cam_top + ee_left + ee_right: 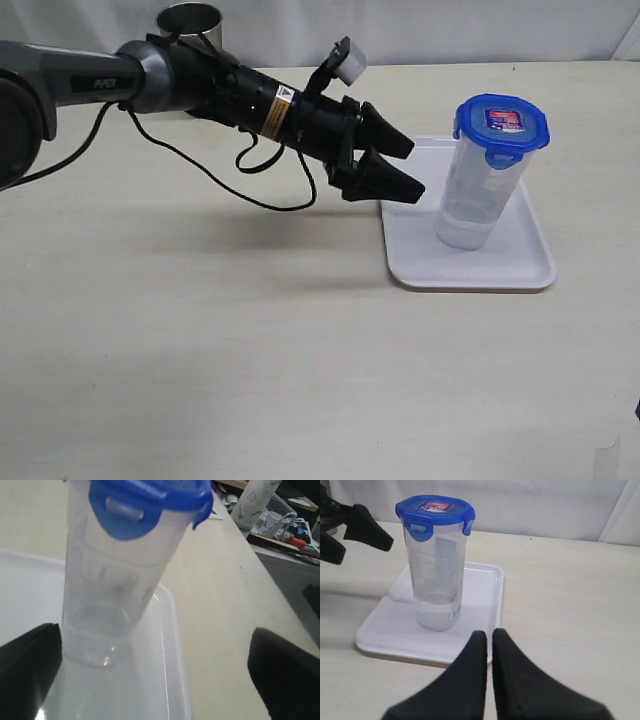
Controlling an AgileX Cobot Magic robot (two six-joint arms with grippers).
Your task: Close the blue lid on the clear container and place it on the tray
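One clear container, blue lid on top, stands upright on the tray at right-centre of frame, left fingers spread wide and empty just left of it, right fingers pressed together, holding nothing.

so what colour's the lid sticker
The sticker is red and white, clearest in the right wrist view.

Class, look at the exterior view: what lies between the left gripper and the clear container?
Nothing but a bare strip of the tray; the open left gripper stands apart from the clear container, as the exterior view shows.
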